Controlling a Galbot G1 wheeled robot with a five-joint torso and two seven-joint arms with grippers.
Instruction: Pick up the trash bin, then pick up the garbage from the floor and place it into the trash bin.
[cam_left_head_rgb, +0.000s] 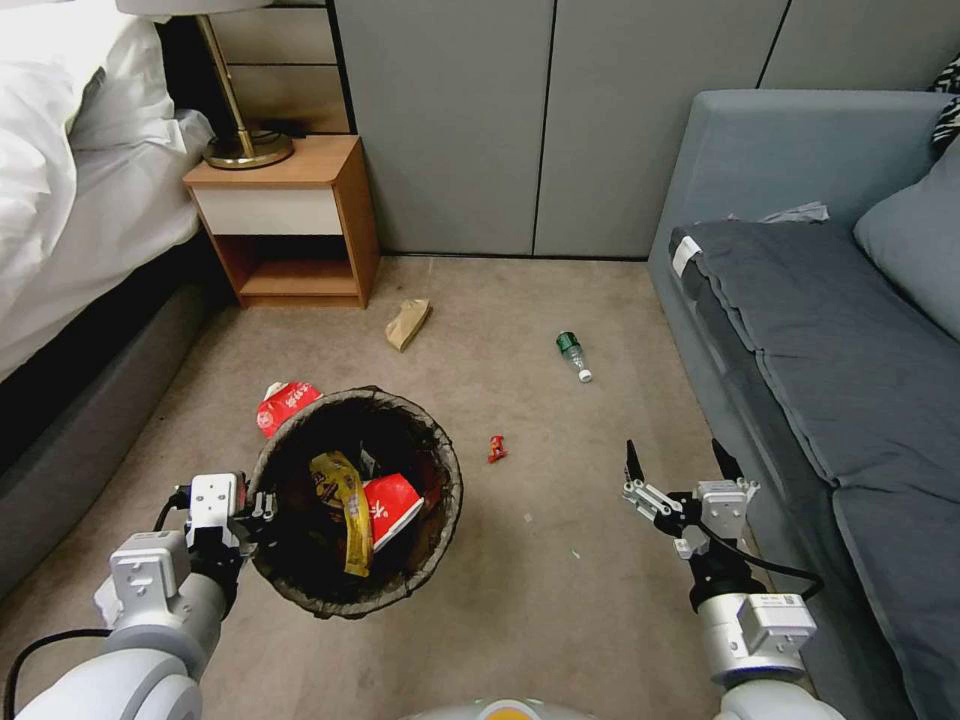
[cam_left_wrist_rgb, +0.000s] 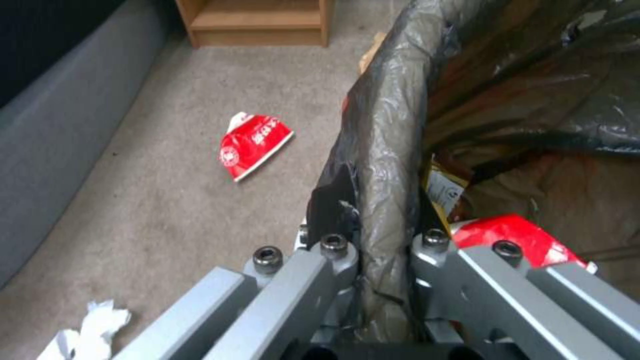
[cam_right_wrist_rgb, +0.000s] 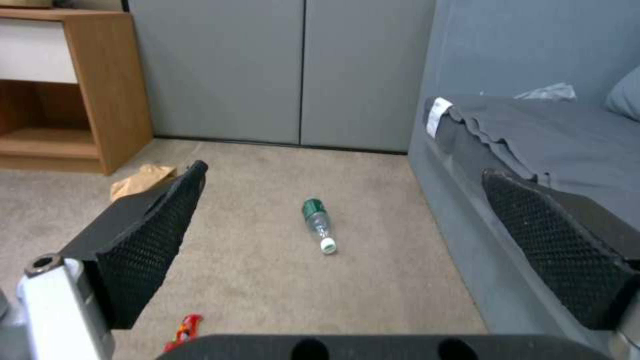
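Meanwhile the left pincer (cam_left_head_rgb: 262, 510) pinched the rim of the round trash bin lined with a dark bag (cam_left_head_rgb: 355, 500). Right of the bin, the right pincer (cam_left_head_rgb: 680, 465) hung spread; the small green plastic bottle (cam_left_head_rgb: 572, 355) lay beyond it, cap pointing back toward that nearer pincer.

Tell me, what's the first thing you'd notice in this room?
The trash bin, lined with a dark bag, held up by its rim in the left gripper, with a red carton and a yellow wrapper already inside. The right gripper hangs open beside the grey sofa. On the carpet lie a green bottle, another red carton and a brown paper scrap.
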